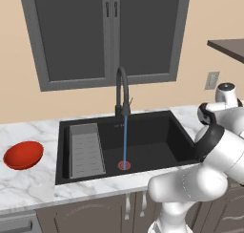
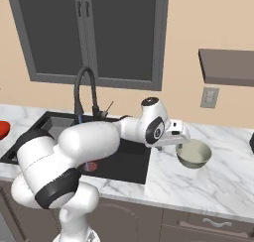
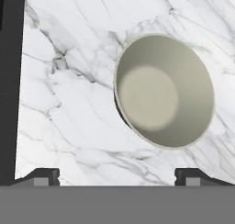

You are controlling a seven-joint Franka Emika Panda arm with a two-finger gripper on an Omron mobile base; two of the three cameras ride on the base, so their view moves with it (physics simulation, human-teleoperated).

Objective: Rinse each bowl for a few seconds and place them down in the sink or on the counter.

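Spread wide apart and holding nothing, the end effector [image 3: 117,176] hangs over the marble surface [image 3: 69,103] to the right of the sink [image 1: 157,132], its two dark fingertips [image 3: 43,176] showing at the lower corners of the hand view. The grey-beige bowl [image 3: 164,91] with its pale cream inside sits upright on the surface beneath the hand, toward its right fingertip and not touched by either. In the right base view that same bowl [image 2: 194,153] rests just right of the wrist, well clear of the basin's edge. The red bowl [image 1: 23,155] lies on the surface far to the left of the sink, beside its rim. Inside the basin, a grey ribbed tray [image 1: 86,150] fills the left part, and a thin stream of water [image 1: 125,139] runs from the black arched tap [image 1: 122,96] down onto the red drain [image 1: 124,165].
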